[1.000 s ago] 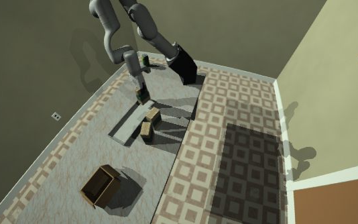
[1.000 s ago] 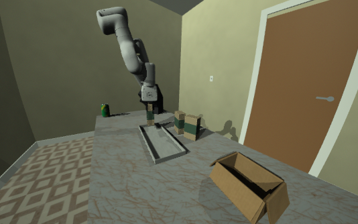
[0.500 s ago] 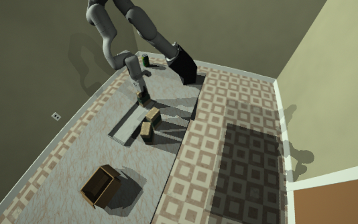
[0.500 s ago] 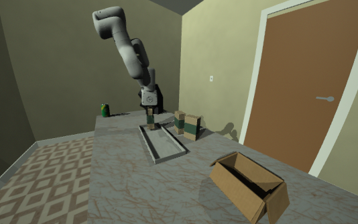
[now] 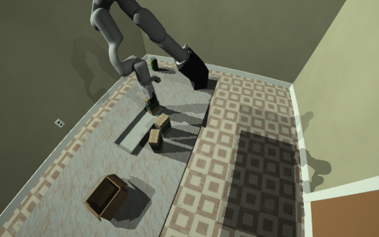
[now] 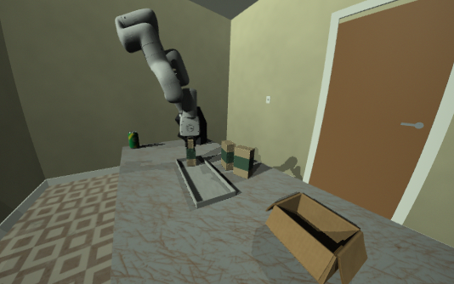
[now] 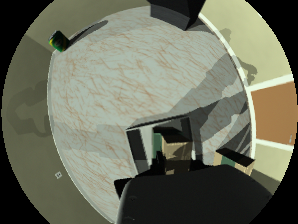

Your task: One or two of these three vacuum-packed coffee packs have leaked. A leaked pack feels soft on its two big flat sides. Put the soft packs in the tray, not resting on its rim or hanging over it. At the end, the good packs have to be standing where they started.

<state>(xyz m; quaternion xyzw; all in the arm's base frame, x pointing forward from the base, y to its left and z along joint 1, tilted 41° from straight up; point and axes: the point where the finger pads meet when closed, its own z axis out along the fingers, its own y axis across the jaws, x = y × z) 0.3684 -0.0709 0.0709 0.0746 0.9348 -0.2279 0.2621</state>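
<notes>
Tan-and-green coffee pack is clamped in the pincer by its flat sides, above the tray; softness is judged, so gentle handling suits.

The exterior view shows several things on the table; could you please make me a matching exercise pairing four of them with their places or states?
Things:
1. held coffee pack
2. cardboard box
3. green can
4. two other coffee packs

Places or states:
A. far corner of the table
B. standing right of the tray
C. gripped by the tool at the tray's far end
D. open, nearest the camera

Pairs: 1-C, 2-D, 3-A, 4-B
</notes>
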